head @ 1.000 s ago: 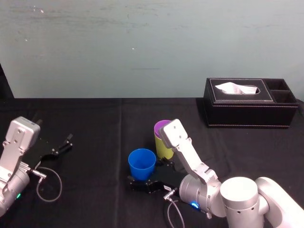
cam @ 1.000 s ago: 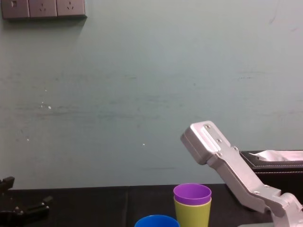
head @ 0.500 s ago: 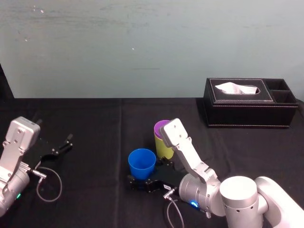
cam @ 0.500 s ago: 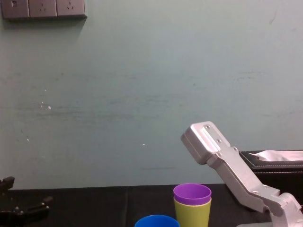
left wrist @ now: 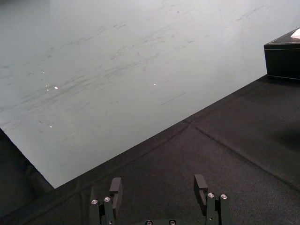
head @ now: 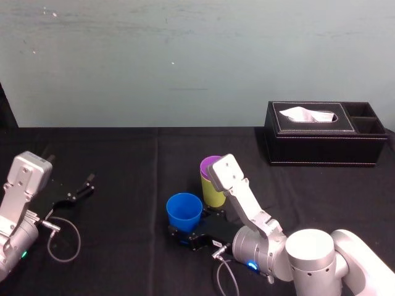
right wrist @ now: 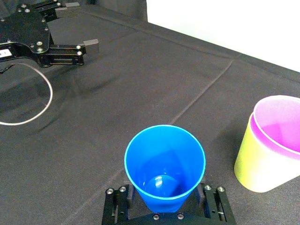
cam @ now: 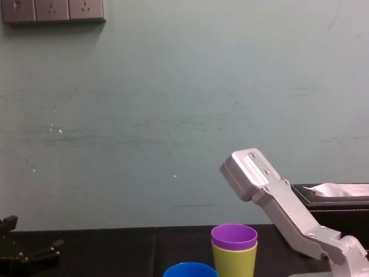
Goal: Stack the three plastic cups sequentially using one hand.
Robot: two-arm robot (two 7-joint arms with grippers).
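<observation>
Barely shifted since a second ago: right gripper, closing low around blue cup near table centre | tissue box back right | left gripper parked far left, fingers apart | purple cup nested in yellow-green cup, just beside blue cup, not touching
</observation>
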